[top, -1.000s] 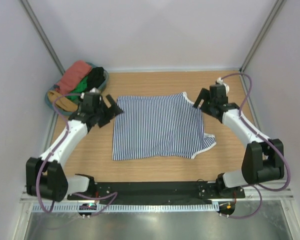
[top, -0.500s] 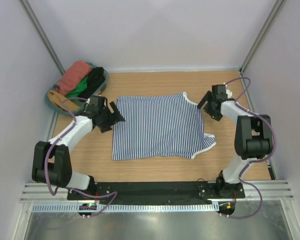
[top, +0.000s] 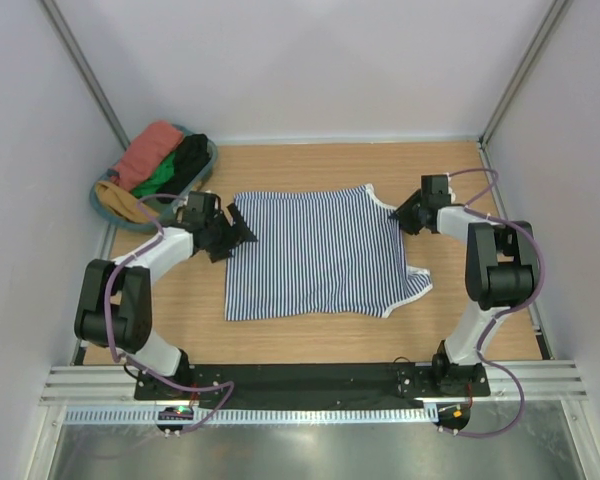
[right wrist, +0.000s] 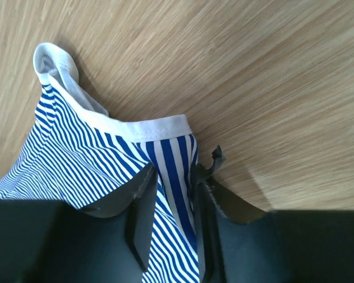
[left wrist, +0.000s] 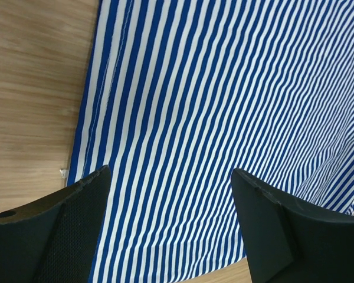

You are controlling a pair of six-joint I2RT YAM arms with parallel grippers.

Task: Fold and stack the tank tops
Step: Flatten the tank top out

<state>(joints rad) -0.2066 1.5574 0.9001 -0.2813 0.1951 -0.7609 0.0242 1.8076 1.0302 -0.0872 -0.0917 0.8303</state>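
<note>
The navy-and-white striped tank top (top: 320, 255) lies flat in the middle of the wooden table. My left gripper (top: 236, 232) hovers open over its left edge. In the left wrist view its fingers stand wide apart (left wrist: 170, 174) above the striped cloth (left wrist: 224, 88), with nothing between them. My right gripper (top: 401, 215) sits at the top's far right corner, by the white-trimmed strap. In the right wrist view the jaws (right wrist: 176, 171) are closing on a fold of striped cloth (right wrist: 76, 141) just below the white trim. The rust-red tank top (top: 148, 152) lies bunched in a basket at the back left.
The blue basket (top: 212, 155) at the back left corner also holds green (top: 160, 176), black (top: 188, 155) and yellow (top: 120, 200) clothes. White walls enclose the table on three sides. Bare wood (top: 310, 165) shows around the striped top.
The left gripper has dropped lower over the striped top's left edge, still open. The right gripper has dropped to the strap corner and is closing from wide open onto the cloth.
</note>
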